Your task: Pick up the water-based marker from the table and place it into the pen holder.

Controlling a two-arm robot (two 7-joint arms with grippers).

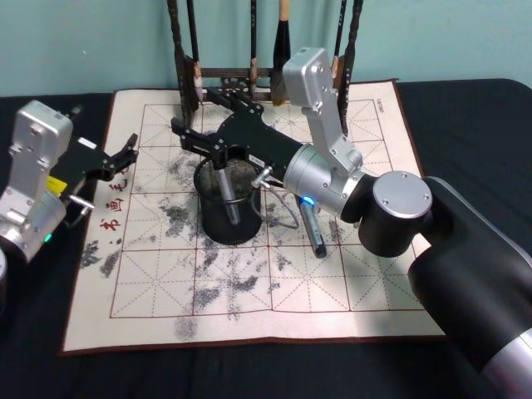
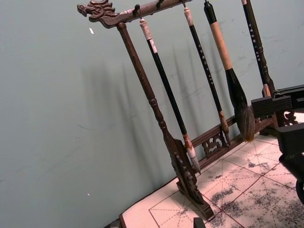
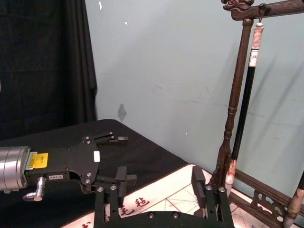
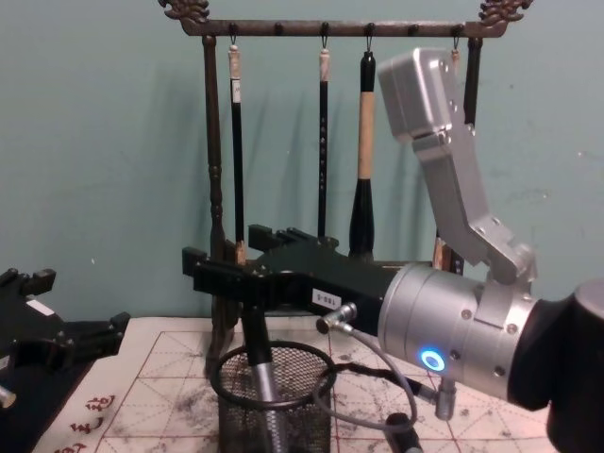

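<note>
Under the right gripper [image 3: 160, 183] the table [image 1: 465, 125] is lying dark, its cream mat [image 1: 249, 307] running out wide on every side. The right arm is reaching in over the mat from the robot's right, with the gripper pointing toward the robot's left.

Just off the gripper's far side the brush rack [image 4: 212, 189] is standing close, its brushes hanging.

Directly below the gripper the pen holder [image 1: 212, 224] is sitting on the mat. The marker [image 1: 230, 204] is standing inside it, grey barrel going down into the mesh and dark upper end rising to just under the near finger. The fingers are standing spread wide with nothing between them. I cannot tell whether the marker's top is touching the gripper's underside.

Judgement: the gripper is hanging this low over the rim so the marker drops upright into the cup, and the placing is looking done.

Room:
- Straight up is looking open.
- Toward the rack it is tight.
- Past the fingertips, well apart, the left gripper [image 1: 125, 158] is idling at the mat's edge, fingers spread.
- A cable loop [image 1: 287, 218] is hanging beside the holder's rim on the wrist side and could snag it.
- A dark pen [image 1: 314, 233] is lying flat on the mat beneath the wrist. I cannot tell what kind it is.
</note>
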